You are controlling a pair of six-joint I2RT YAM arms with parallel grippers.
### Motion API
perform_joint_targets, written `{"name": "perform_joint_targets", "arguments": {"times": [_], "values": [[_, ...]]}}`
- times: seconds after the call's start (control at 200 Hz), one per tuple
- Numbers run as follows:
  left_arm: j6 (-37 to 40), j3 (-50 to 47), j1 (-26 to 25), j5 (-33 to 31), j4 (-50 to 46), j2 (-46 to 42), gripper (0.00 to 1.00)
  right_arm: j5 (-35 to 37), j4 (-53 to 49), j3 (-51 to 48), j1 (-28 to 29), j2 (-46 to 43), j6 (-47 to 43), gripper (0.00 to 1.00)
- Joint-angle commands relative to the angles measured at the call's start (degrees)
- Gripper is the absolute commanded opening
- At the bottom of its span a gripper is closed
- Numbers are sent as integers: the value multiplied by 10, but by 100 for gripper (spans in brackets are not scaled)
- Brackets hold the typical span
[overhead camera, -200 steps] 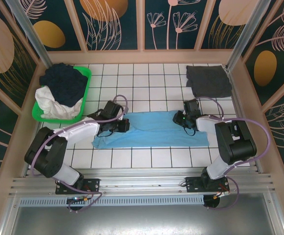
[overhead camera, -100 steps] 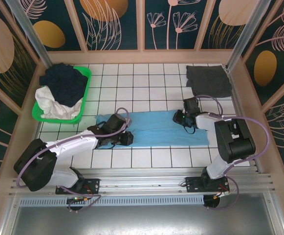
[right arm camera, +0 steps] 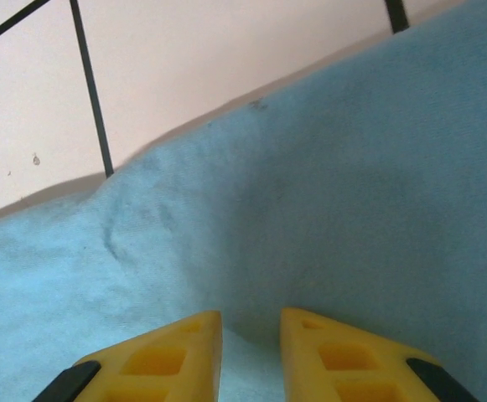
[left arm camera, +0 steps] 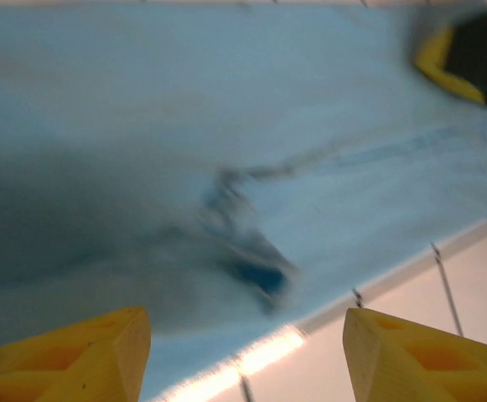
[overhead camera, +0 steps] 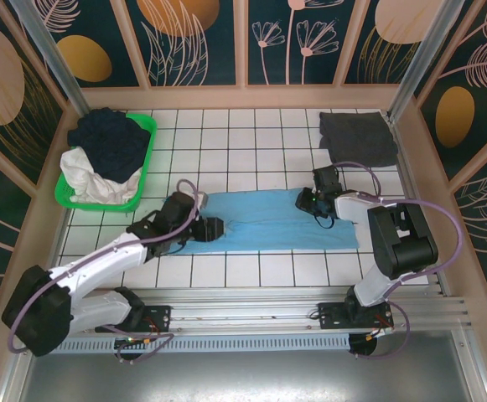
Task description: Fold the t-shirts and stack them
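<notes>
Left end effector (overhead camera: pixel 212 228): fingers (left arm camera: pixel 101 356) spread wide, nothing between them. Low over the left end of the light blue t-shirt (overhead camera: pixel 268 222), close to its near edge. In the left wrist view (left arm camera: pixel 245 328), blurred blue cloth (left arm camera: pixel 226 126) ahead of the yellow tips, a small dark crease or fold near the middle, white tile beyond the cloth edge at lower right.

Right end effector (overhead camera: pixel 306 201): fingers nearly together, only a narrow gap, nothing between them, just over the light blue t-shirt inside its far edge, towards its right end. In the right wrist view (right arm camera: pixel 250 325), cloth (right arm camera: pixel 352 167) lying flat under the yellow tips and showing through the slit between them, tiled surface beyond.

Light blue t-shirt: stretched out as a long band, left to right, across the middle of the table (overhead camera: pixel 251 151), between the two arms. Print not visible.

Dark grey t-shirt (overhead camera: pixel 358 138): folded flat, far right corner of the table, well apart from the blue one.

Green basket (overhead camera: pixel 151 126): far left, heaped with dark and white clothes (overhead camera: pixel 105 155).
</notes>
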Motion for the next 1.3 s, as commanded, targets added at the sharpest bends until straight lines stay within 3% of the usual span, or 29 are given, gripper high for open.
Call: {"name": "perform_joint_targets", "arguments": {"times": [0.0,0.105,0.195,0.375,0.53,0.731,0.871,0.946,1.076,1.206,1.296], "values": [[51,39,25,-15,11,89,59,4,-15,20,9,12,-3,25],[84,99,24,60,-5,199,46,3,-18,28,10,24,-7,25],[90,108,20,95,-18,224,42,4,-18,33,10,28,-8,25],[58,47,-11,90,-22,139,46,0,-11,38,10,32,-10,25],[0,-4,-62,98,-18,112,42,-4,-21,66,9,42,-18,25],[-69,-61,-66,113,7,5,43,-8,-22,70,11,23,-20,25],[-75,-55,-66,103,-29,-52,49,-14,-18,58,11,6,-18,25],[-61,-33,-66,52,-52,-63,56,-15,-12,52,11,2,-16,25],[-13,16,-51,-35,-70,-5,64,-26,-1,48,12,7,-11,25],[23,24,9,-14,-32,94,53,-31,3,41,14,11,-9,25],[29,28,16,-20,-36,136,48,-29,2,34,14,6,-9,25]]}}
